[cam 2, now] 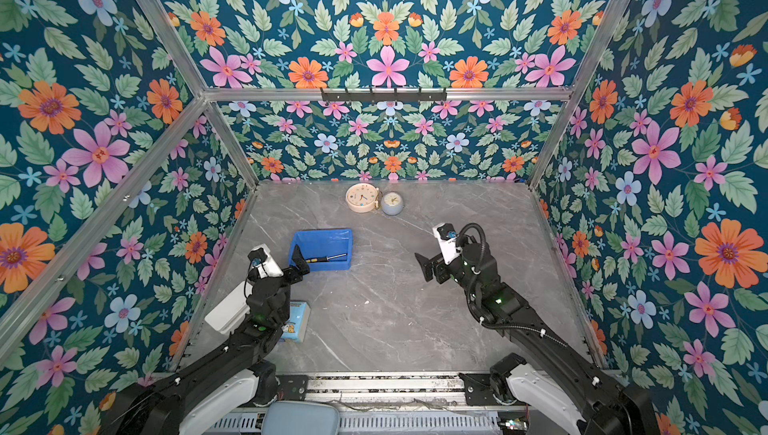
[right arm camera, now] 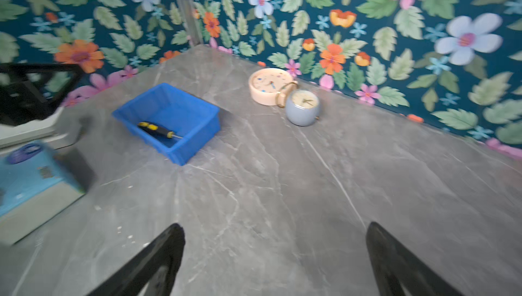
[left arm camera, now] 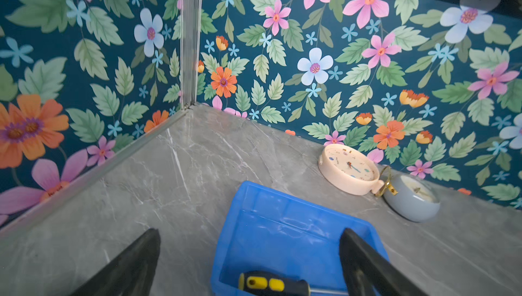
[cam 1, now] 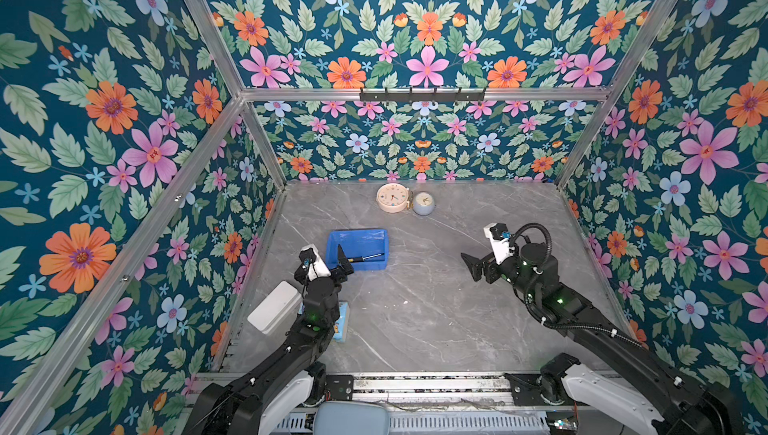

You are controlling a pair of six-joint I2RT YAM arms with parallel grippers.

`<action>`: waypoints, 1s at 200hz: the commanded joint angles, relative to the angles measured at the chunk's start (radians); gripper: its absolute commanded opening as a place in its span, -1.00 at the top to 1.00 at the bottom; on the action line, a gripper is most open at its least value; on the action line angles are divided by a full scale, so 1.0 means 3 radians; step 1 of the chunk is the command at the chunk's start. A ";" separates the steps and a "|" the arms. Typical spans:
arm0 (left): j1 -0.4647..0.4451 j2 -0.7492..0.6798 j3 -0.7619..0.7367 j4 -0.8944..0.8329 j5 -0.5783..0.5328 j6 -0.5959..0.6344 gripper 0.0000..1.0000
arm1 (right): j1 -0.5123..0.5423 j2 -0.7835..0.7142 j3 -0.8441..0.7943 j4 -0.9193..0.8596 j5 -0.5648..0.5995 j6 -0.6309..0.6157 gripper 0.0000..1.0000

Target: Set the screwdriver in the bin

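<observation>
Left wrist view is showing the screwdriver (left arm camera: 271,283) inside the bin (left arm camera: 282,224); I'm planning a straight lift, left fingers (left arm camera: 364,263) wide, empty.

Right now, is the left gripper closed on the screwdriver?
No: the screwdriver lies loose on the floor of the bin, and the left gripper is wide open.

Blue bin (cam 1: 356,241), black-and-yellow screwdriver (cam 1: 365,258), grey marbled table (cam 1: 419,308).
</observation>
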 commanded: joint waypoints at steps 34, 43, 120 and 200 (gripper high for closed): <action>0.0234 0.0245 -0.0148 0.0632 0.0429 0.1007 -1.00 | -0.0820 -0.0456 -0.0554 0.0181 0.0157 0.0189 -0.99; 0.0337 0.0322 -0.0169 0.0651 0.0602 0.1006 -1.00 | -0.0953 -0.0486 -0.0670 0.0247 0.0136 0.0228 -0.99; 0.0924 0.1531 -0.0060 0.1671 0.1129 0.0897 -1.00 | -0.1535 0.0079 -0.1268 0.1390 0.0018 0.0316 -0.99; 0.1049 0.2282 0.0144 0.2073 0.1286 0.0815 -1.00 | -0.1810 0.0733 -0.1207 0.1980 -0.0115 0.0336 -0.99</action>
